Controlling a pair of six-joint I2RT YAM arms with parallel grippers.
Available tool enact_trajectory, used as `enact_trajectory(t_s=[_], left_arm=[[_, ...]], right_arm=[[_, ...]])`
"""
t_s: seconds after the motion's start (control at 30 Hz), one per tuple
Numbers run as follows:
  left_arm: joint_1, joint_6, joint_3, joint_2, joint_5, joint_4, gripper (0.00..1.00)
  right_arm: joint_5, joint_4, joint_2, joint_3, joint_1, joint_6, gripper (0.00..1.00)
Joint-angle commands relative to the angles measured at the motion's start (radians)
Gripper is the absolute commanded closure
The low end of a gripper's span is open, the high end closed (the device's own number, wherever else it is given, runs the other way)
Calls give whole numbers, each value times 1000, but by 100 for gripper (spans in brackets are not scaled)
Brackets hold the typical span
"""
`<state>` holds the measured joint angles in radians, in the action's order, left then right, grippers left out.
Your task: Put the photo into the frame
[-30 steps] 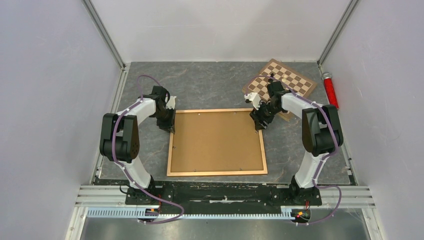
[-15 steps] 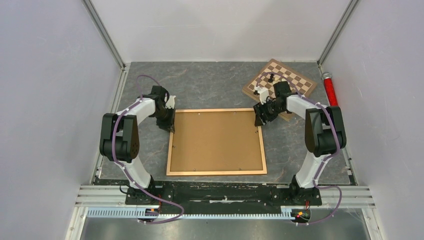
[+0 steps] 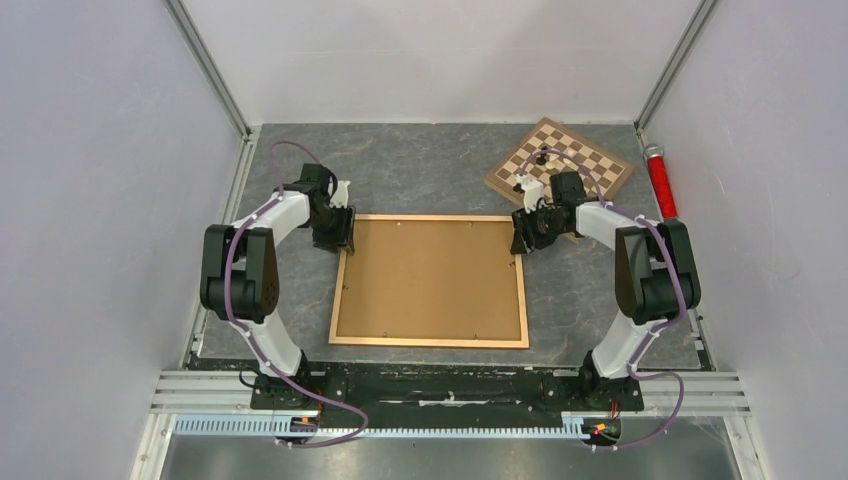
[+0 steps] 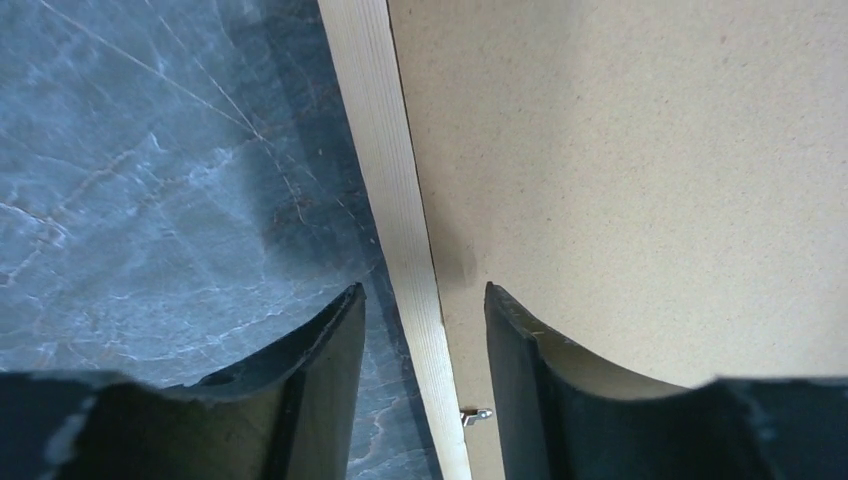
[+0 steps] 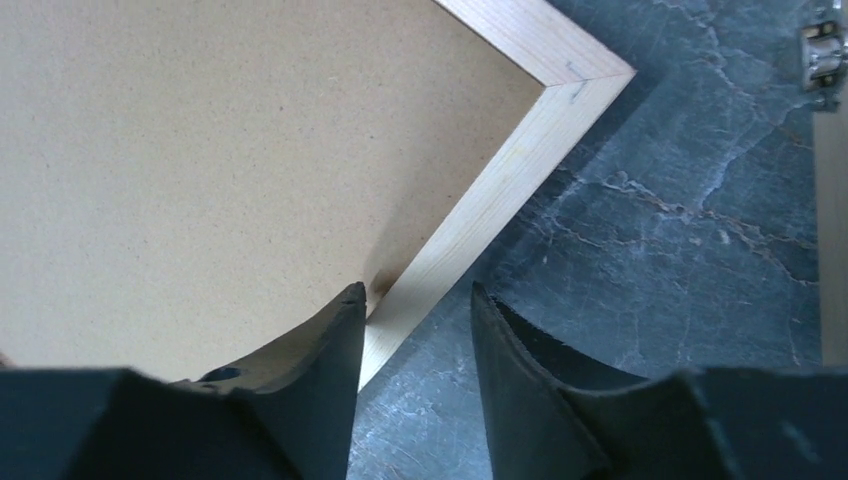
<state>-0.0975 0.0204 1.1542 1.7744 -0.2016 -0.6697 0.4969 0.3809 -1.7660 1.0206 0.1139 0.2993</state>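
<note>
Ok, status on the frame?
Left hand open, straddling frame left rail. Right hand open, straddling right rail. Backing board in frame; photo not in view. Chessboard beside right hand.

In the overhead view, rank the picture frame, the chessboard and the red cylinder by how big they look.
Largest: the frame.
Next: the chessboard, clearly smaller.
Smallest: the red cylinder.

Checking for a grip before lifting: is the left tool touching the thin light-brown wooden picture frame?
Apart. The left wrist view shows the left tool straddling the frame's rail, with grey table beside one finger and brown board beside the other.
</note>
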Motion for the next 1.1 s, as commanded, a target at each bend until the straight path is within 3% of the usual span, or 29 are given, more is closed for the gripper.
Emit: enact_trajectory(t_s=[0.0,0.13,0.37,0.73,1.07], left_arm=[[4,-11,49,-9,-2,38,42],[6,1,82,-29,10,22,33],[6,106,116,-137,-20,-65,30],[-7,262,49,-293,-179,-190,30],[-266,304,50,-268,-118,-165,30]], right_arm=[[-20,-31,-4,-6,2,-48,60],[-26,-66,-26,18,12,-96,73],[-20,-140,-108,106,49,-209,88],[-59,-267,-264,303,112,-403,100],[-155,-300,-457,588,134,-512,100]])
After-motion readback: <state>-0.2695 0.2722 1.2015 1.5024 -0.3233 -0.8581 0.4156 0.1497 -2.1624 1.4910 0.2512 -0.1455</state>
